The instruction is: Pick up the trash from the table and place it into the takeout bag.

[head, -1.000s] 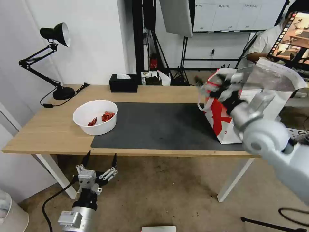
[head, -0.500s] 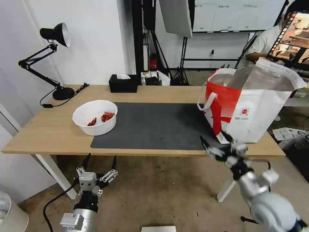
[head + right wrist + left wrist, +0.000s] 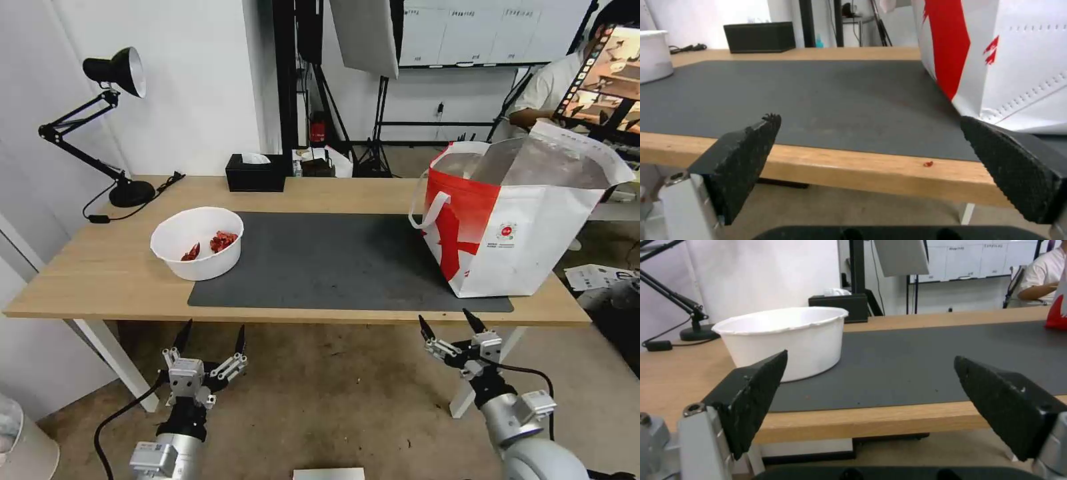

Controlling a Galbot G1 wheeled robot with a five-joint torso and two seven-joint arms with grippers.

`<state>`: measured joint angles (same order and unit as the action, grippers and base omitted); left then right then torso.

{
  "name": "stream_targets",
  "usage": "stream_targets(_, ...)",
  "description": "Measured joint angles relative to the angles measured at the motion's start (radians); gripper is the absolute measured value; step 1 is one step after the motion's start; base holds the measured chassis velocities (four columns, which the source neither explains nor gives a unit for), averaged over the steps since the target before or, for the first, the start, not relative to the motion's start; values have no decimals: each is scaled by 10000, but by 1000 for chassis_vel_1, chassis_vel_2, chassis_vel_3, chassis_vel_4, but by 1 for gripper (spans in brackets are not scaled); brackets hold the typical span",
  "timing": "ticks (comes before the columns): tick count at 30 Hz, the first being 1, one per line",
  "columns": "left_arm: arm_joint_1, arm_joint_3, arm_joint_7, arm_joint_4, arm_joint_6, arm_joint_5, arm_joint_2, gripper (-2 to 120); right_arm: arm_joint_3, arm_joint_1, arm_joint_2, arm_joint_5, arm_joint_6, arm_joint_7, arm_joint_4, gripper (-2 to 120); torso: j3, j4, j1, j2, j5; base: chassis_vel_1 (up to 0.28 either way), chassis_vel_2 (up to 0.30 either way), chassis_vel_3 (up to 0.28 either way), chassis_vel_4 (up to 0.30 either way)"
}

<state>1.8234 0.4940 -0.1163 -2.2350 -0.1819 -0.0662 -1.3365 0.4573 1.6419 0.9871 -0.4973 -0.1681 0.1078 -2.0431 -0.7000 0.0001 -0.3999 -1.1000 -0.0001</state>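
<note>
Grippers low before the table's (image 3: 100, 267) near edge, left gripper (image 3: 211, 335) and right gripper (image 3: 450, 321) both spread wide, holding nothing. White bowl (image 3: 197, 243) of red shells at mat's left edge; takeout bag (image 3: 520, 220) upright far right.

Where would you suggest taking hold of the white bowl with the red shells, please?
Probably by the rim of the white bowl, one finger inside and one outside the thin upright wall on its near side. The red shells lie toward the near side, and the open left hand waits below the table edge nearest it.
</note>
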Motion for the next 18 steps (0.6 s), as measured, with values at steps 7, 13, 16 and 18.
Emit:
stream_targets(7,-80,37,-23,112,24,-27,-1,100,-26,-24,-6,-18,25,19,-12,100,0,0,-1,0,0,0,0,0,0)
stream_targets(13,-1197,544,-987,-36,1034,-1243,752,100,-31,-40,-19,-37,37,25,-19,100,0,1,0,0,-2,0,0,0,0)
stream_targets(16,-2001,923,-1778,-209,1839,-2651,1429,100,-33,-44,-22,-43,39,27,-19,100,-1,0,-1,0,-2,0,0,0,0)
stream_targets(18,-3000,1268,-2605,-216,2782,-4727,2429,100,-34,-49,-26,-48,41,27,-22,100,-1,0,-2,0,-3,0,0,0,0)
